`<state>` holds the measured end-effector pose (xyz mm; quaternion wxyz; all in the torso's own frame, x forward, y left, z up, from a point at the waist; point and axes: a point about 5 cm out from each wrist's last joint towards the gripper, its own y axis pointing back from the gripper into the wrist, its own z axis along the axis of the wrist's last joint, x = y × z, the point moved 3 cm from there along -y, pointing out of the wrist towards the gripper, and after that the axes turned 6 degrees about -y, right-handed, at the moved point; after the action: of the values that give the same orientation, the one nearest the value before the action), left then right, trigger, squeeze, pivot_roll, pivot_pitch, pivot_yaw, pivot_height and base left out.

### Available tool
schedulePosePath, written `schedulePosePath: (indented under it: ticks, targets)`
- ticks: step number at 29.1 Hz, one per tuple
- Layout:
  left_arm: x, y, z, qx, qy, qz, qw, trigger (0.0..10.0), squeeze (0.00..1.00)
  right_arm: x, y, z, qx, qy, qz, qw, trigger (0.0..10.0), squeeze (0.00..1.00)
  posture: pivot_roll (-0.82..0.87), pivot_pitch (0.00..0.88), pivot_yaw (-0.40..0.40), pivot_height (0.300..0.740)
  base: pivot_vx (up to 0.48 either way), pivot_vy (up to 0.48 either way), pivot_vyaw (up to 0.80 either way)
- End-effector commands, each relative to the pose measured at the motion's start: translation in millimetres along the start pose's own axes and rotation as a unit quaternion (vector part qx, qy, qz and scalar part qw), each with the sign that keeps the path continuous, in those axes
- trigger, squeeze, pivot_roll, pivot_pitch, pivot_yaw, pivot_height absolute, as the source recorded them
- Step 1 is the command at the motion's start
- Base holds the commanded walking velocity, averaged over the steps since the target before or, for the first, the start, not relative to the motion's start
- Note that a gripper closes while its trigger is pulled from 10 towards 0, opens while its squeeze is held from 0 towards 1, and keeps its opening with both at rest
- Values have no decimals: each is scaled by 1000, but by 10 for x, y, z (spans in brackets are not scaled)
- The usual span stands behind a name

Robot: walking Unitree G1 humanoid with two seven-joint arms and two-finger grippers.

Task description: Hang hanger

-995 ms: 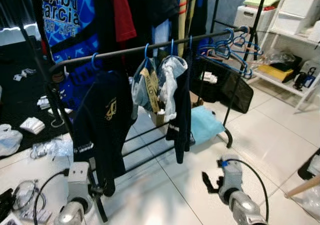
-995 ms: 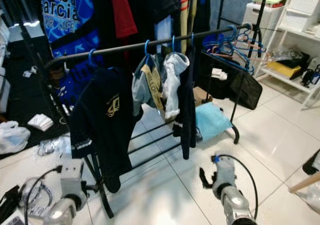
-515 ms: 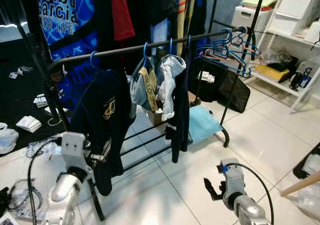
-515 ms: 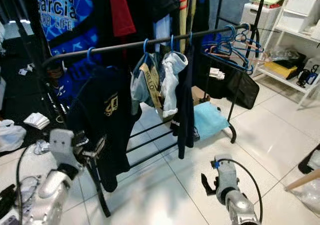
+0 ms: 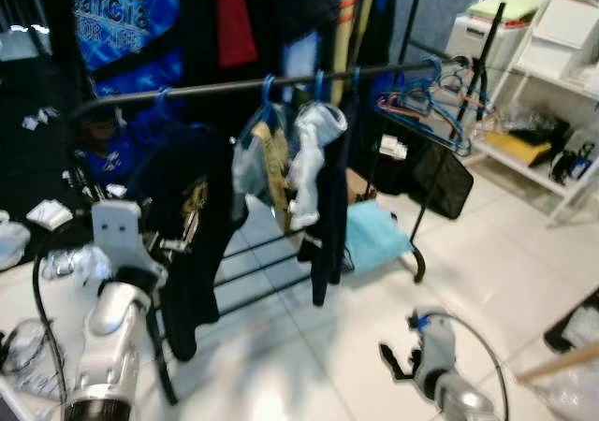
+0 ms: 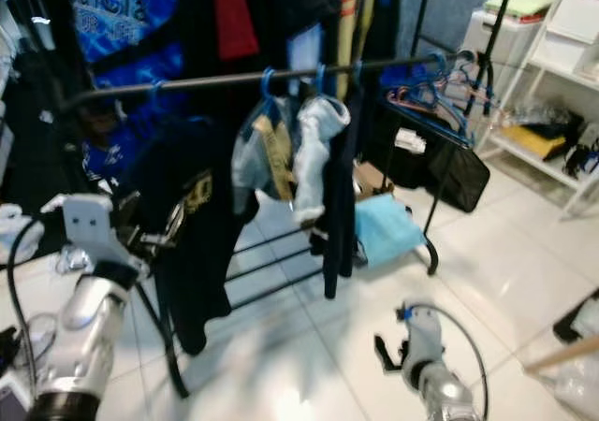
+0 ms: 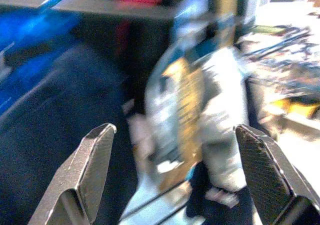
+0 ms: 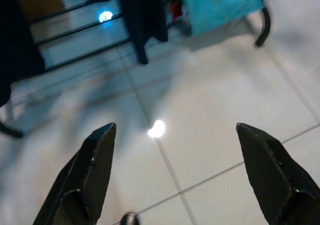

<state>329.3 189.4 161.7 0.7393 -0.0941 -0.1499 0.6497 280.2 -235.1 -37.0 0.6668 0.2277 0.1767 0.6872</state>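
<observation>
A black clothes rail (image 5: 281, 82) crosses the scene, with garments hanging from blue hangers. A dark navy shirt (image 5: 192, 225) hangs at its left. A pale denim garment (image 5: 281, 159) hangs in the middle, and a bunch of bare blue hangers (image 5: 435, 98) at the right end. My left gripper (image 5: 185, 237) is raised beside the navy shirt. In the left wrist view it is open (image 7: 174, 130) and faces the shirt and the denim, holding nothing. My right gripper (image 5: 393, 365) hangs low over the white floor tiles, open and holding nothing (image 8: 174, 127).
White shelving (image 5: 552, 47) stands at the right, with a black bag (image 5: 440, 173) before it. A light blue cloth (image 5: 374, 234) lies under the rail. Cables and small clutter (image 5: 19, 346) lie on the floor at the left. A wooden stick (image 5: 552, 363) juts in low right.
My left arm has risen from near the floor to the height of the navy shirt's middle and closed in on it. The right arm stays low. The view has shifted slightly and blurred.
</observation>
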Motion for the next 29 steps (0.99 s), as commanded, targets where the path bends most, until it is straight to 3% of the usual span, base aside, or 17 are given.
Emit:
schedulePosePath:
  ticks: [1, 9, 25, 29]
  targets:
    - [44, 36, -5, 12, -10, 6, 1000, 10000, 0, 72, -9, -36, 3, -4, 11, 1000, 10000, 0, 11, 0, -43, 740, 375, 0, 0]
    - [-6, -11, 169, 6, -14, 5, 1000, 10000, 0, 137, -55, 84, -10, 11, 27, 1000, 10000, 0, 7, 0, -42, 740, 412, 0, 0]
    - [49, -58, 327, -10, -29, 13, 999, 10000, 0, 97, -50, 69, -1, 27, 17, 999, 10000, 0, 12, 0, -43, 740, 398, 0, 0]
    - [74, -48, 363, -5, -34, 7, 999, 10000, 0, 81, -43, 51, 3, 28, 14, 999, 10000, 0, 3, 0, -38, 740, 0, 0, 0]
